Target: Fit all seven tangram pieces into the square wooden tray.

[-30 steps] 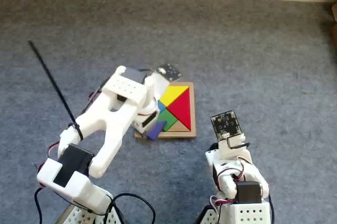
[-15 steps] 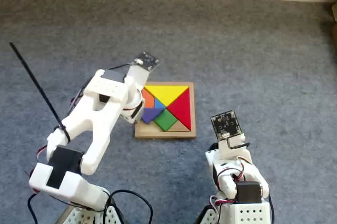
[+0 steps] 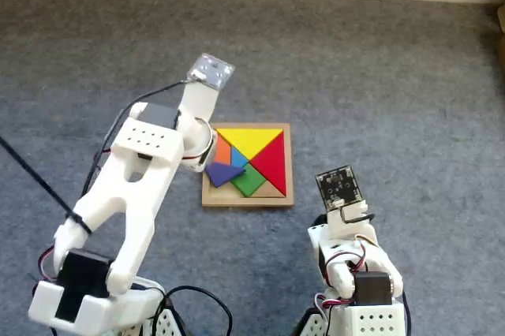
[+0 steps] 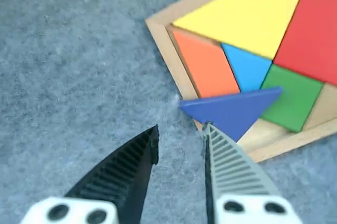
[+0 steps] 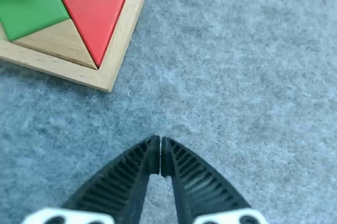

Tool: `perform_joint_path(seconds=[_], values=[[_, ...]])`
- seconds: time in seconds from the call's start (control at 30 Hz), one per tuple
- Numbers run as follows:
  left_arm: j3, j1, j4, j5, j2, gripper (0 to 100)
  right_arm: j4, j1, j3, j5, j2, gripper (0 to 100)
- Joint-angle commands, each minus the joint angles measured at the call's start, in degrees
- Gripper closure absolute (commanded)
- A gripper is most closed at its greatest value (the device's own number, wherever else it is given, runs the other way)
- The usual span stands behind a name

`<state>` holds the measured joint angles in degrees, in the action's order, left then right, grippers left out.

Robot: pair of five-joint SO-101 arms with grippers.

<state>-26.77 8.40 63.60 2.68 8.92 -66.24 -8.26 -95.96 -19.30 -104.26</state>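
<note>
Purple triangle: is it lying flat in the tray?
No, the purple triangle sits askew, overlapping the green square and the tray's rim.

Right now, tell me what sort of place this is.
Probably a robotics practice bench: left arm and right arm side by side on a grey felt-like mat, facing a wooden tangram tray.

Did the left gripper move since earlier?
Yes: the left gripper has drawn back from over the wooden tray, past its left edge in the high view.
</note>
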Motion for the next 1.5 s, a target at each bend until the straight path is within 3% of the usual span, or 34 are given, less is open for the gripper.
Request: perform_joint_path(seconds=[0.0,0.17,0.4,0.57,0.9,1.1,1.33,1.47], values=[[-1.19,-0.57,-5.19,-4.22,0.75,86,1.1,0.66,-6.46,-0.09,-1.01,97.4],[-4.79,-0.57,-15.65,-4.4,-5.67,86,1.1,0.66,-6.46,-0.09,-1.01,97.4],[-5.49,1.89,-15.3,-4.04,-7.16,86,1.1,0.66,-6.46,-0.09,-1.01,97.4],[-7.69,4.18,-14.59,1.67,-7.08,86,1.1,0.66,-6.46,-0.09,-1.01,97.4],[-7.78,4.18,-14.68,2.11,-6.9,86,1.1,0.66,-6.46,-0.09,-1.01,97.4],[-10.07,3.65,-12.04,1.93,3.03,86,1.1,0.66,-6.46,-0.09,-1.01,97.4],[-22.2,3.74,-10.99,1.85,20.53,86,1.1,0.66,-6.46,-0.09,-1.01,97.4],[-26.33,3.65,-10.99,2.11,22.64,86,1.1,0.66,-6.46,-0.09,-1.01,97.4]])
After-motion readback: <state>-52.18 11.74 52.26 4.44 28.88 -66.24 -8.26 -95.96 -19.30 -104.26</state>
